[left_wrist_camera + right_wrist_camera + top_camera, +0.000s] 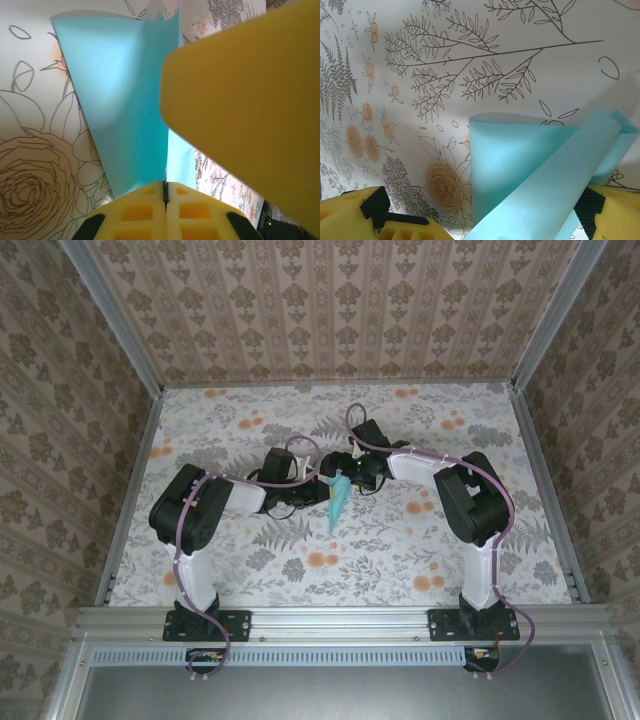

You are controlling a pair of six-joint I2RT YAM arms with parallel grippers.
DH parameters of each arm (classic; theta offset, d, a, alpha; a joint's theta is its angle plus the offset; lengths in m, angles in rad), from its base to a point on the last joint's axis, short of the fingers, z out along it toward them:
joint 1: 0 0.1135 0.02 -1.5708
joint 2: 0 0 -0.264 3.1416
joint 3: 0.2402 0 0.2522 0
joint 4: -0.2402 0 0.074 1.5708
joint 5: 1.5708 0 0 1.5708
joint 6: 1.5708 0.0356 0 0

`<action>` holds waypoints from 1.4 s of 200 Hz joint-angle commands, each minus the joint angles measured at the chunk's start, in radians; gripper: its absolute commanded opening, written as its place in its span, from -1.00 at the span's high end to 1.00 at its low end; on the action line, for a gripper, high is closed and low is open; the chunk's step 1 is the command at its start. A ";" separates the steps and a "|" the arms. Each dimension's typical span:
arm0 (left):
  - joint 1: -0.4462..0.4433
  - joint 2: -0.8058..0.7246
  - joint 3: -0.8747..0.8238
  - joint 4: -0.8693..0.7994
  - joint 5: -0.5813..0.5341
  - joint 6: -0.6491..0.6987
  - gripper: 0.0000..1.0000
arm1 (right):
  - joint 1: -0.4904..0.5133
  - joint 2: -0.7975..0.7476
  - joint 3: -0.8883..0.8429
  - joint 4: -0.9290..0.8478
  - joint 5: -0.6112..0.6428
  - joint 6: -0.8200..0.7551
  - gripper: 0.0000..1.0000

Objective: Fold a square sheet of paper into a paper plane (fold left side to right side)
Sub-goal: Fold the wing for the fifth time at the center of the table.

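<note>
Already a narrow layered dart, the paper plane [337, 506] is clamped at its wide end in the closed left claw [165, 196], a loose flap curling between the right claw's [505, 222] parted fingers, so the left-to-right fold looks unfinished and uncreased.

Lab test booth: wallpapered walls [330, 300], aluminium frame [340, 618]

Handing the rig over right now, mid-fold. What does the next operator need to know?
The left gripper is shut on the paper.
The right gripper is open, with a finger on either side of the paper and no clamp on it.
The paper sits mid-table between both grippers, pointed tip toward the arm bases.
Done: the paper is folded into a narrow pointed shape.
Left: its layers curl apart, so lay the left side over the right and press the crease.
</note>
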 commanded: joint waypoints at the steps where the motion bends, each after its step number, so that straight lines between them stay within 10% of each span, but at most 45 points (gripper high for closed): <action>1: 0.011 0.006 0.019 -0.018 -0.010 0.030 1.00 | 0.008 0.062 -0.023 -0.125 0.036 -0.009 -0.99; 280: 0.017 0.062 0.013 -0.065 -0.021 0.045 1.00 | -0.010 -0.036 -0.055 0.022 -0.035 0.005 -1.00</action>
